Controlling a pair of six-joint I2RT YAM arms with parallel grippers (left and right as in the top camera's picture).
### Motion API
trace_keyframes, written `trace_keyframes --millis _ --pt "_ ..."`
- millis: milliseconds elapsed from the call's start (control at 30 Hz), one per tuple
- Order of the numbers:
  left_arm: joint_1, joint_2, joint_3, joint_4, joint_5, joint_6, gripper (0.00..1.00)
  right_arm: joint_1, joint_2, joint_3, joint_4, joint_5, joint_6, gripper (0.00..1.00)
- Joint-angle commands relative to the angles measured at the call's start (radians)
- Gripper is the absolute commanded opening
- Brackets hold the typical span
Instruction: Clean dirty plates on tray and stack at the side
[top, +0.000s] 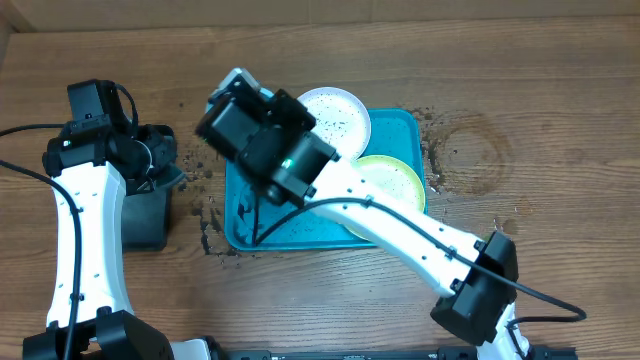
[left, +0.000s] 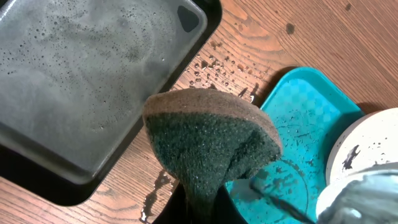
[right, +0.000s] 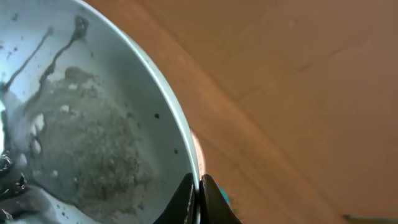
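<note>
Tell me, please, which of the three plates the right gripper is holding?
The light-teal-rimmed plate, pinched at its edge by the right gripper; the white-rimmed plate and the green-rimmed plate lie on the blue tray.

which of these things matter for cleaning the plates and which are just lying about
Part of the job:
teal tray
white-rimmed plate
lime-rimmed plate
third plate, gripped at its rim
sponge, gripped
grey tray of soapy water, likely for washing

Just lying about:
dark specks on the table
water drops
</note>
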Motion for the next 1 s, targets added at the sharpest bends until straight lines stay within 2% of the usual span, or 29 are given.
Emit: trace_keyframes --millis 0,367,567,833,967 --pt "0.006 -0.02 0.015 0.003 0.014 0.014 0.04 0.023 -0.007 0.027 0.038 0.132 -0.102 0.04" --pt "0.015 -0.02 0.015 0.001 0.019 0.014 0.04 0.027 -0.007 0.027 0.082 0.179 -0.16 0.04" --pt "0.014 -0.02 0.015 0.001 0.024 0.014 0.04 0.026 -0.007 0.027 0.209 0.258 -0.319 0.04" --pt "0.014 -0.02 0.015 -0.003 0.044 0.016 0.04 0.021 -0.003 0.023 0.145 0.082 -0.301 0.04" --pt "0.014 -0.02 0.015 -0.002 0.045 0.015 0.04 0.017 -0.001 0.022 0.193 0.248 -0.299 0.04"
